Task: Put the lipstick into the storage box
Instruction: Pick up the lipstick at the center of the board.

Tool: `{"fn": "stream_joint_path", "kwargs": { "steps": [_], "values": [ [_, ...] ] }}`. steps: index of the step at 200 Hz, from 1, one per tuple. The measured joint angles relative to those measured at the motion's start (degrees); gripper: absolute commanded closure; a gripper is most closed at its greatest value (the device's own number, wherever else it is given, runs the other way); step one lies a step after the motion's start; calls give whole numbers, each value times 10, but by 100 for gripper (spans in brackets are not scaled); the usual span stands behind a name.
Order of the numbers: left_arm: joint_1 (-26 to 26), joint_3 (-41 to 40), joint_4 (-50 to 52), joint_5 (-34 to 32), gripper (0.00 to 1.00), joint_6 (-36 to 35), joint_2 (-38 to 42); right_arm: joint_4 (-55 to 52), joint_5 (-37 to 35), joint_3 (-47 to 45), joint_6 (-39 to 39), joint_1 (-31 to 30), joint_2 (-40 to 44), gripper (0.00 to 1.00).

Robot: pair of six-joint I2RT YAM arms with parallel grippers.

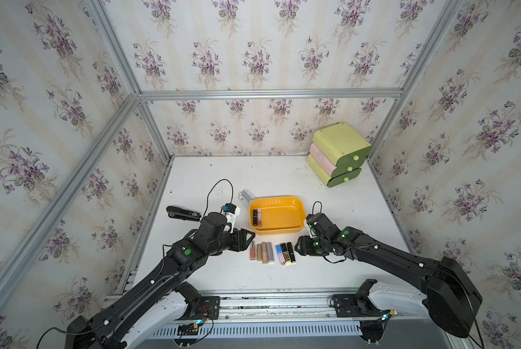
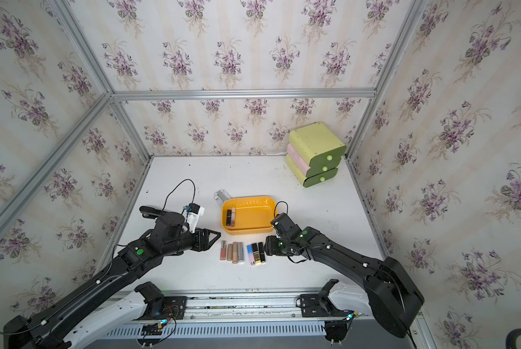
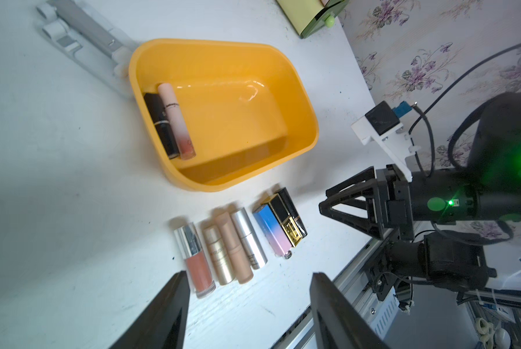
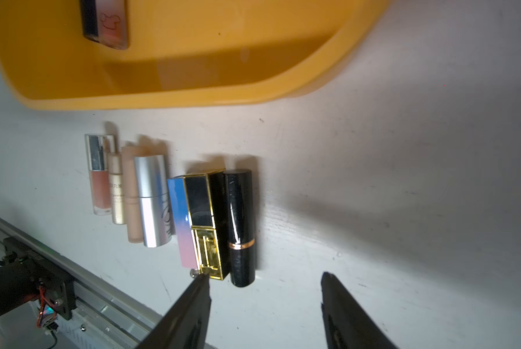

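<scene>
The orange-yellow storage box (image 1: 283, 232) stands mid-table; its floor (image 3: 238, 121) is bare except for a black and a pale pink lipstick (image 1: 257, 217) at one end. Several more lipsticks (image 1: 272, 252) lie in a row in front of it. My left gripper (image 3: 248, 273) hovers open and empty at the row's left end, near the coral gloss tube (image 3: 197, 266). My right gripper (image 4: 265, 275) is open at the right end. One fingertip (image 4: 203, 279) is at the black-and-gold lipstick's (image 4: 204, 217) base, and the round black lipstick (image 4: 241, 226) lies just ahead of the gap.
A green-and-pink drawer unit (image 1: 339, 154) stands at the back right corner. A black stapler (image 1: 183, 213) lies left of the left arm. A small clear case (image 1: 245, 196) touches the box's back left corner. A metal rail (image 1: 253, 305) runs along the table's front edge.
</scene>
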State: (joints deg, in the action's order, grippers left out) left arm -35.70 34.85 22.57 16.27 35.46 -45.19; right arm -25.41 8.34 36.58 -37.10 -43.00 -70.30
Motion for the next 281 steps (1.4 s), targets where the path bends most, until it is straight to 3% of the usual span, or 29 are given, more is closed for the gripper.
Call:
{"fn": "stream_joint_path", "kwargs": {
  "steps": [53, 146, 281],
  "values": [
    [0, -42, 8, -9, 34, 16, 14, 20, -12, 10, 0, -28, -50, 45],
    [0, -46, 8, -9, 34, 16, 10, 39, -23, 31, 0, -45, -99, 54],
    [1, -50, 11, -9, 33, 16, 4, 57, -27, 37, 0, -45, -132, 57]
  ]
}}
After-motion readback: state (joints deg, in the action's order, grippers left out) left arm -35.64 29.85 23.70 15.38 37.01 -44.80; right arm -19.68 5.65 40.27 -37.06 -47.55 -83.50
